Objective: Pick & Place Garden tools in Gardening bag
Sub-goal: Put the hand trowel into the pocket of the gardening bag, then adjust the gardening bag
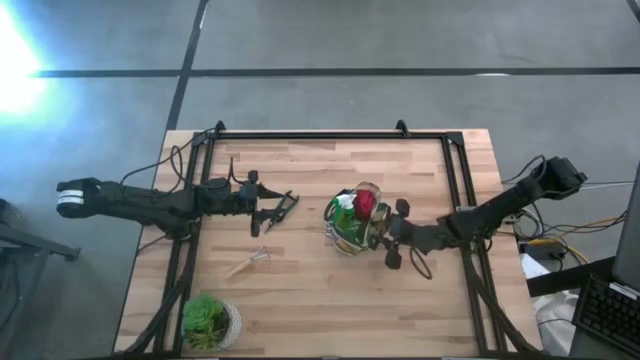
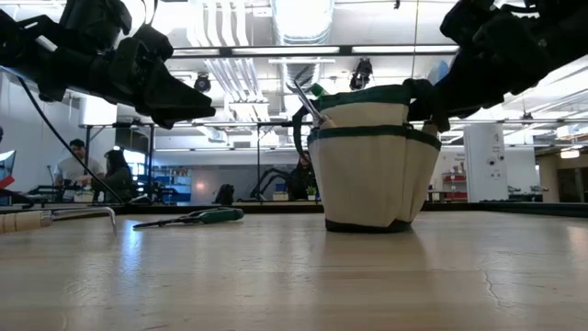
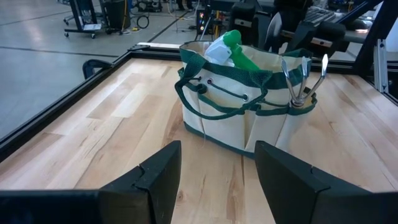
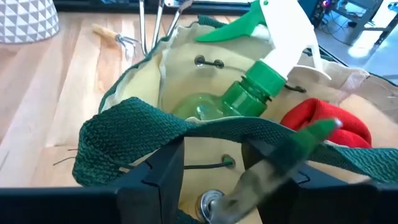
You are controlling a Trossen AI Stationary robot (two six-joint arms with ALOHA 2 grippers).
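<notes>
The beige gardening bag (image 1: 352, 232) with dark green trim stands upright on the table right of centre. It holds a green spray bottle (image 4: 255, 87) and a red cloth item (image 4: 314, 118). A metal tool (image 3: 303, 78) sticks out of a side pocket. Black pruners (image 1: 283, 207) and a wooden-handled rake (image 1: 248, 263) lie flat on the table to the bag's left. My left gripper (image 1: 265, 212) is open and empty, raised above the table by the pruners (image 2: 188, 218). My right gripper (image 4: 211, 180) is open at the bag's right rim, above its mouth. My right gripper has its fingers (image 4: 155, 180) spread at the bag's rim, pointing toward the table's left. The green carry strap (image 4: 186, 127) crosses in front of them, and a blurred grey and green thing (image 4: 280, 162) lies by one finger. I cannot tell whether the fingers touch either.
A leafy plant in a pale pot (image 1: 210, 320) stands at the near left corner. A black frame (image 1: 330, 135) runs along the table's far and side edges. People sit in the room beyond the table (image 2: 87, 165). Bare wood lies near the front edge.
</notes>
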